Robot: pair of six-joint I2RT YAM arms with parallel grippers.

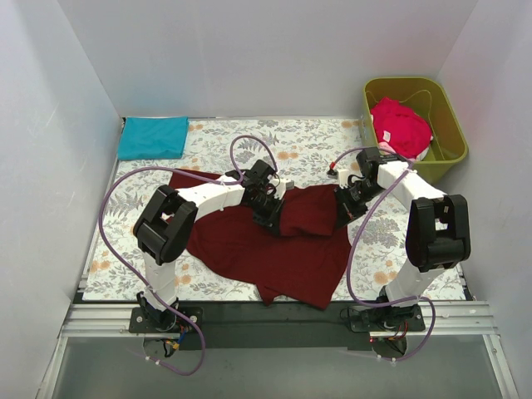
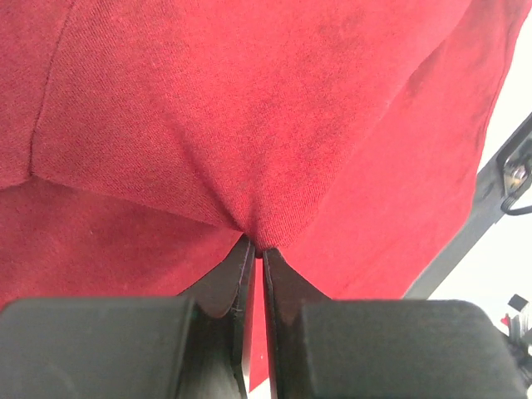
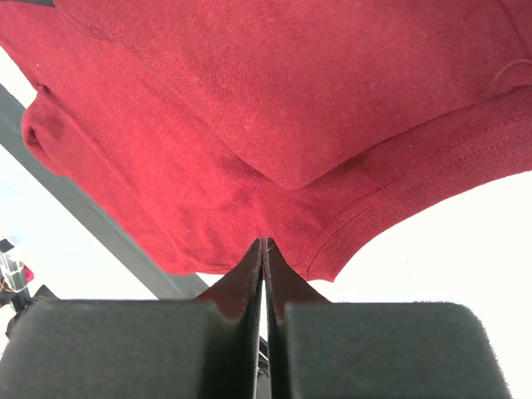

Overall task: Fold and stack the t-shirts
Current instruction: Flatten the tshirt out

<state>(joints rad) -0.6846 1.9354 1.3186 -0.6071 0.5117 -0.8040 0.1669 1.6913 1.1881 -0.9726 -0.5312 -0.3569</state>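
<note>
The dark maroon t-shirt lies spread and rumpled across the middle of the table. My left gripper is shut on a pinch of its cloth near the middle top edge. My right gripper is shut on nothing, close to its hemmed edge at the right. The teal blue t-shirt lies folded at the far left corner. The bright red-pink t-shirt is bunched inside the olive-green tub.
The tub stands at the far right corner, against the right wall. The floral tablecloth covers the table. White walls close in the left, back and right sides. A metal rail runs along the near edge.
</note>
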